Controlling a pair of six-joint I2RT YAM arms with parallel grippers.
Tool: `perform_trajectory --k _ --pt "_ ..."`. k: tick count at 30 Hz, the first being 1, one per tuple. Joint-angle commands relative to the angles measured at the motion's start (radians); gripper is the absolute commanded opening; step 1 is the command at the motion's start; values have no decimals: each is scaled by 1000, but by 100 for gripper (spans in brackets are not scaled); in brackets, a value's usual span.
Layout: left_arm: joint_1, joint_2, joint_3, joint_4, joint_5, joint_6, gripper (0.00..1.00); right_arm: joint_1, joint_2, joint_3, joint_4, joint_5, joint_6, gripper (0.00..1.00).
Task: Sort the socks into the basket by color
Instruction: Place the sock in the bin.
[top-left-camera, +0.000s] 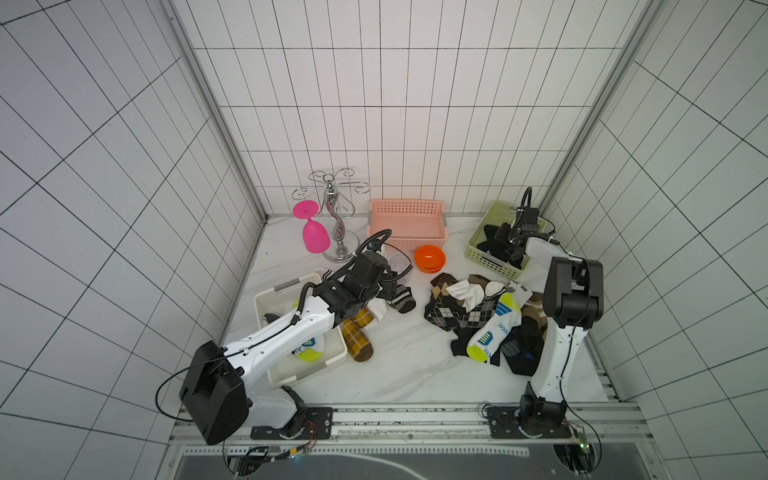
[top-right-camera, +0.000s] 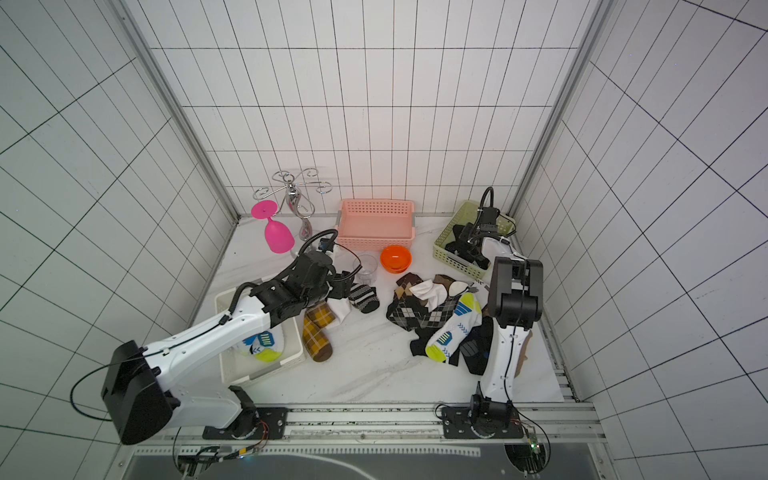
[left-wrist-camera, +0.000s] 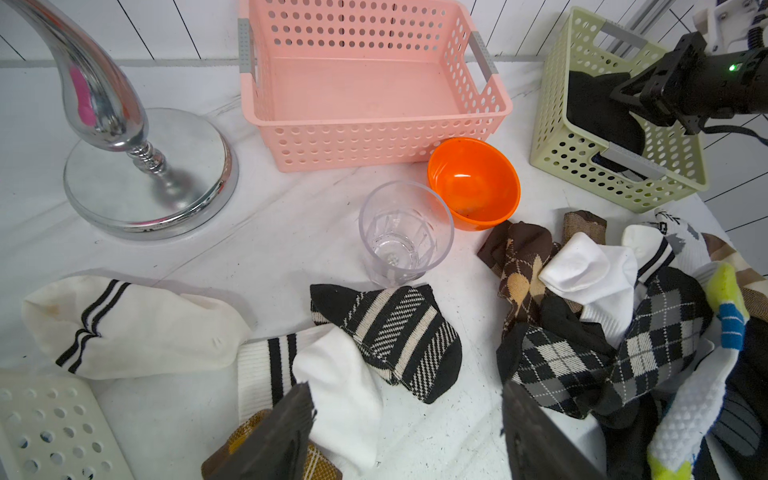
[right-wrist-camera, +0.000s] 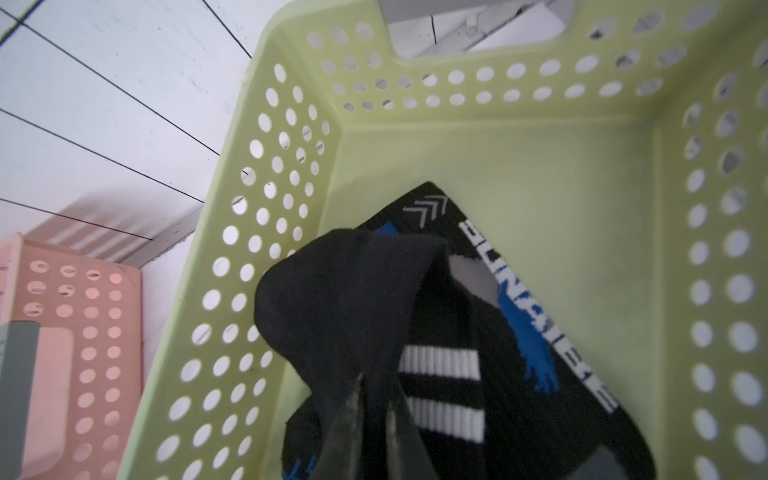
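Two claws: left gripper (left-wrist-camera: 405, 388) spread over a white sock (left-wrist-camera: 345, 374) on the table (left-wrist-camera: 291, 232), right gripper (right-wrist-camera: 376, 399) pinching a black sock (right-wrist-camera: 345, 291) inside the green basket (right-wrist-camera: 540, 166), where clinging fabric could ride back out on withdrawal.

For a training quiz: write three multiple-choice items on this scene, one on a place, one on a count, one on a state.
1. The orange bowl stands: A in the pink basket; B on the table beside the clear cup; C in the white basket.
2. Baskets in view: A two; B three; C four.
3. The left gripper is: A open and empty; B shut on a sock; C shut on the bowl.
Key: 1 B, it sits on the table by the cup; 2 B, pink basket, white basket and green basket; 3 A, its fingers stand apart with nothing between them.
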Motion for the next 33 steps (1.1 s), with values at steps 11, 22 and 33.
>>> perform_trajectory --k 11,22,33 --pt "-4 71 46 -24 32 6 77 26 -149 73 -66 2 -30 91" --pt "-3 197 119 -244 -34 -54 78 130 -388 -56 -104 -13 -30 99" --pt "7 308 96 -260 -103 -92 78 291 -621 -245 -149 -48 -54 99"
